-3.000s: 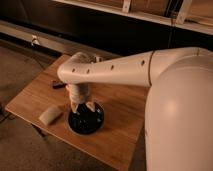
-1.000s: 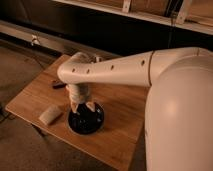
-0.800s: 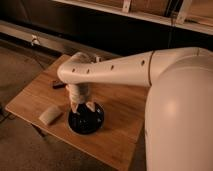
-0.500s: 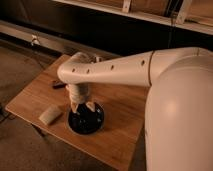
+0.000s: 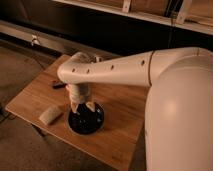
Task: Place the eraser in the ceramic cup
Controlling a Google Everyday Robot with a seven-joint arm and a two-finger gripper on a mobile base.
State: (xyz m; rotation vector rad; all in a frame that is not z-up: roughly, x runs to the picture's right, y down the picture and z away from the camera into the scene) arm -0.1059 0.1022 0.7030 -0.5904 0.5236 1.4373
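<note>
The ceramic cup point(image 5: 86, 120) is a black, low, round vessel standing near the front of the wooden table point(image 5: 120, 135). The eraser point(image 5: 50, 114), a pale oblong block, lies flat on the table just to the left of the cup, a small gap apart from it. My gripper point(image 5: 82, 106) points straight down over the far rim of the cup, its two pale fingers point(image 5: 74, 106) spread apart with nothing between them. The white arm reaches in from the right and hides the table behind the cup.
A small dark object point(image 5: 58, 85) lies on the table behind the arm, at the left. The table's left and front edges drop to the floor. A dark wall with a ledge point(image 5: 45, 42) runs behind the table.
</note>
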